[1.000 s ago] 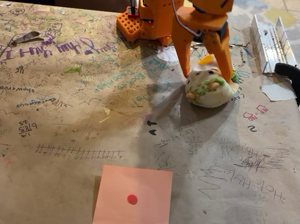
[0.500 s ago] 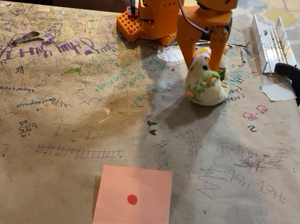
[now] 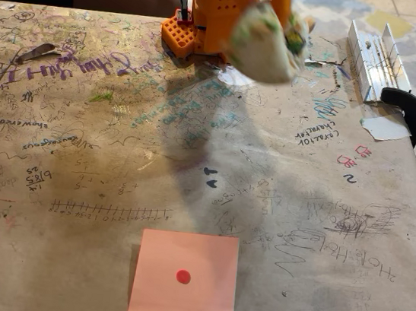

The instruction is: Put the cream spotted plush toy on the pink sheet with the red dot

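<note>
- And it's up! The cream spotted plush toy (image 3: 262, 44) is off the counter (image 3: 101, 149) now, where half a second ago it stood upright on the scribbled paper with the orange fingers around it.
- The toy hangs blurred in the air at the far side, just in front of the orange arm base (image 3: 207, 17), tilted and swinging.
- The tool (image 3: 281, 16) is clamped on the toy's upper part; one orange finger runs down across it, and the toy rides along with the arm, so the grip holds.
- Its former spot by the scrawled writing on the right is bare, with only a shadow spreading over the middle of the counter.
- The pink sheet with the red dot (image 3: 185, 279) lies flat at the near edge, well apart from the toy, nothing on it.
- My read: pickup done, carry just starting. What's left is a long sweep toward the near side, then a lowering over the dot.
- The blur suggests speed, so a slip is the risk.
</note>
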